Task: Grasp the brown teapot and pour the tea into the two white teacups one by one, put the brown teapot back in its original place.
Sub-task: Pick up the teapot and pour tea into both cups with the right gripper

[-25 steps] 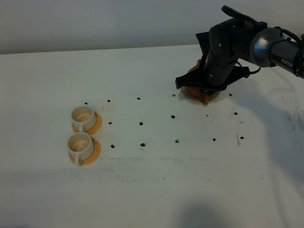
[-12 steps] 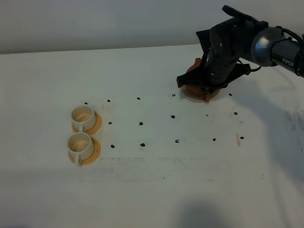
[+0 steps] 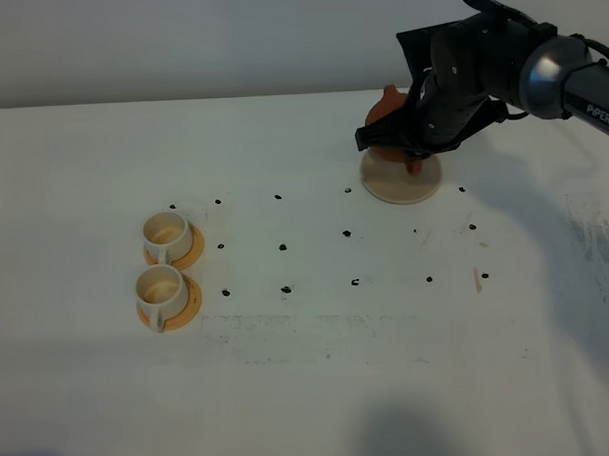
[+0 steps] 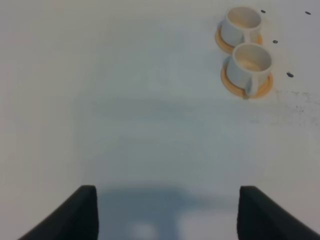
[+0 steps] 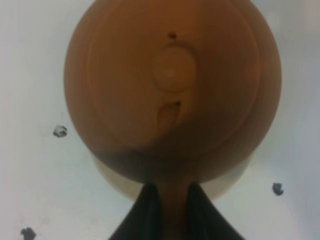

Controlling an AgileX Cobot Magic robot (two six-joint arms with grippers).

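1. Left gripper (image 4: pixel 165 215): jaws wide apart, holding nothing.
2. Two white teacups (image 3: pixel 159 285) on orange saucers (image 3: pixel 194 300), one behind the other, front-left.
3. Beige coaster (image 3: pixel 403 185) well right of them.
4. Right gripper (image 5: pixel 171 210) clamped on the brown teapot (image 5: pixel 172 85) by its handle, teapot held just above the coaster.

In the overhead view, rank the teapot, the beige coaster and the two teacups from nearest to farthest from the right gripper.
1. brown teapot, held in the right gripper's fingers.
2. beige coaster, just beneath it on the right side.
3. rear teacup, far left.
4. front teacup, far left, slightly farther.
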